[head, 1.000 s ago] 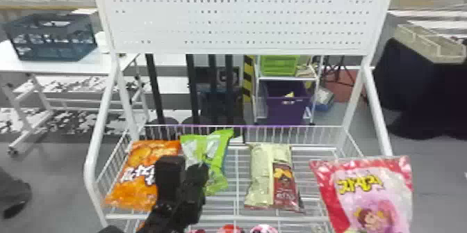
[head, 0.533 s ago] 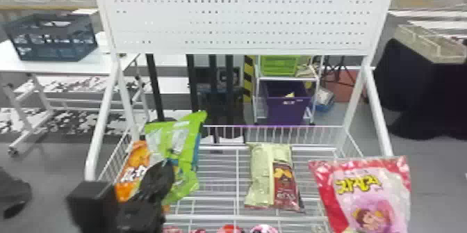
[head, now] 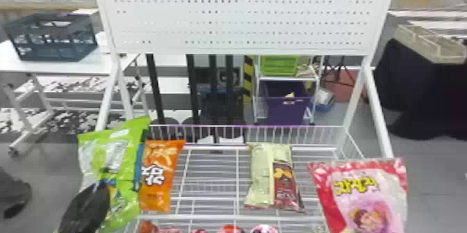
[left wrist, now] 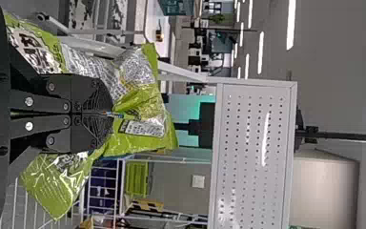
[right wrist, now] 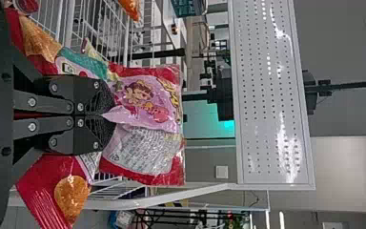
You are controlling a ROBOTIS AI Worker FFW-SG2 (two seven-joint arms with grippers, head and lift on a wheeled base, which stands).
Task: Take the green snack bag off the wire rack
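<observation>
Green snack bag [head: 120, 166] is clamped between the left gripper's [head: 100, 189] jaws at the wire rack's [head: 208, 217] left edge; the right gripper [right wrist: 106, 114] clamps a pink bag [right wrist: 147, 102].

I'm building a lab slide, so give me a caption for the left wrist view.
The left end effector pinches the green snack bag, with a white perforated board beyond.

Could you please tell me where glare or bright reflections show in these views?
Head view: pale highlights on the green snack bag; left wrist view: a white streak on the pegboard, bright ceiling lights; right wrist view: several white glare patches on the pegboard, shine on the pink-and-red bag.
</observation>
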